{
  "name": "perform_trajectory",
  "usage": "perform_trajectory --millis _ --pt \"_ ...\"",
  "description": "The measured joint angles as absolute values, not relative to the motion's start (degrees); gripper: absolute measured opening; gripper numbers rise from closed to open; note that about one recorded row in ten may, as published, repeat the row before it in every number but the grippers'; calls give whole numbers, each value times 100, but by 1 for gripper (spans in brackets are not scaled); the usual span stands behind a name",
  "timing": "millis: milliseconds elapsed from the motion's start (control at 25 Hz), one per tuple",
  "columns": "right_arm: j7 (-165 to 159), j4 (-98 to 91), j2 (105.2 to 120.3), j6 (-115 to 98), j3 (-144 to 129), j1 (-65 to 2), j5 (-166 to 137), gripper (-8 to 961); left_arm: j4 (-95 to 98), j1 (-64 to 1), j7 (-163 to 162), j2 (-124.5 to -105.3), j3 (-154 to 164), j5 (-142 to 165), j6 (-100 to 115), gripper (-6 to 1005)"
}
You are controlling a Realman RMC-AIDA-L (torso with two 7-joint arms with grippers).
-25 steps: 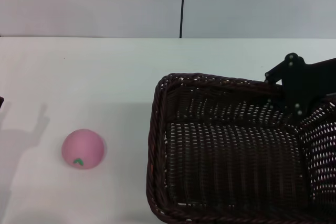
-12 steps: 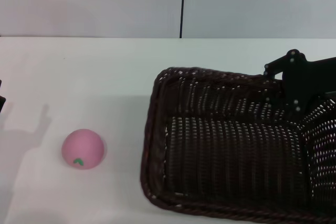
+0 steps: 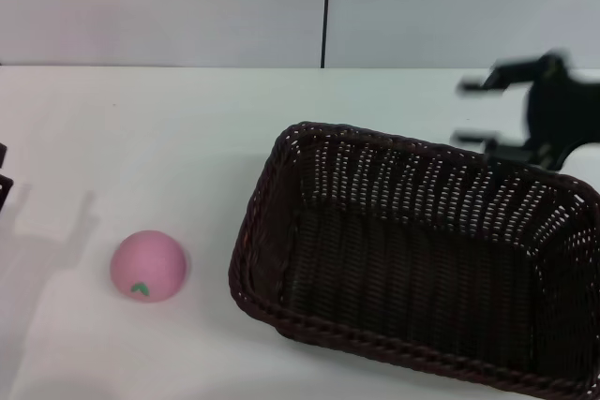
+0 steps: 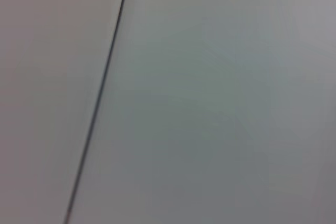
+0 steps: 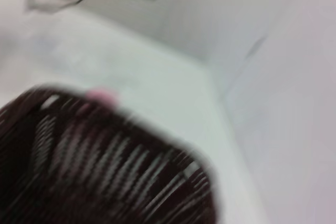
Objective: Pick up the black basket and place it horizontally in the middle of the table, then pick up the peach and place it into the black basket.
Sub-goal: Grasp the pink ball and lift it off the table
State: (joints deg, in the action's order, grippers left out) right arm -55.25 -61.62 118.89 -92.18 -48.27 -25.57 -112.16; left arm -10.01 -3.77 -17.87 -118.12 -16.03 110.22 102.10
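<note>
The black basket (image 3: 412,185) rests on the white table (image 3: 169,128) at centre right, its long side running across and tilted a little, opening up. My right gripper (image 3: 473,111) is open and empty, above and behind the basket's far right rim, clear of it. The pink peach (image 3: 147,266) lies on the table to the left of the basket, apart from it. The right wrist view shows the basket's rim (image 5: 105,145) close up, with the peach (image 5: 102,95) beyond it. My left arm (image 3: 4,178) shows only as a dark sliver at the left edge.
A grey wall with a dark vertical seam (image 3: 328,7) stands behind the table. The left wrist view shows only that wall and seam (image 4: 100,93). Bare tabletop lies between the peach and the basket.
The basket has shifted left and come down flat on the table. My right gripper has let go of its far rim, opened and risen away to the upper right.
</note>
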Motion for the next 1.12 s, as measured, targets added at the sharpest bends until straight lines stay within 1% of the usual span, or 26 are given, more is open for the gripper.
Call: perform_trajectory --millis 40,120,160,200,320,360,400,440,480,640,840,1120 --pt "-5624 -6106 11887 -9360 -4412 -2400 -10659 502 -902 -395 -1938 -11801 -1499 11027 10263 805" --pt "-5692 -6042 11887 -9454 -4212 -2315 -10330 502 -819 -410 -2039 -11797 -1448 11023 10294 805" --pt "-5745 -5971 11888 -9518 -4028 -2214 -10060 502 -216 -553 -2725 -11787 -1085 11027 10505 805" --pt "-5778 -5835 11890 -9570 -3877 -2108 -9711 502 -93 -583 -2865 -11787 -1005 11026 10532 804" --pt "-5810 -5185 11896 -9644 -3545 -1666 -8453 502 483 -714 -3430 -11787 -607 11026 10627 804" --pt "-5807 -4909 11898 -9648 -3493 -1527 -8047 502 1242 -856 -4183 -11785 -43 11025 10645 803" --pt "-5795 -4662 11900 -9649 -3447 -1405 -7737 502 1242 -856 -4183 -11785 -43 11025 10645 803" --pt "-5777 -4087 11901 -9656 -3311 -1152 -7087 502 1591 -904 -4511 -11785 240 11026 10611 803" --pt "-5777 -4087 11901 -9656 -3311 -1152 -7087 502 1591 -904 -4511 -11785 240 11026 10611 803" --pt "-5752 -2815 11912 -9618 -2819 -870 -6186 502 2645 -1011 -5357 -11785 1525 11027 10270 802" --pt "-5252 -1389 11907 -9824 -1900 -725 -6023 502 2860 -1016 -5406 -11794 2194 11027 9792 800" --pt "-4909 -927 11907 -10122 -1870 -673 -6039 502 2880 -1104 -5423 -11792 2533 11526 9472 799"
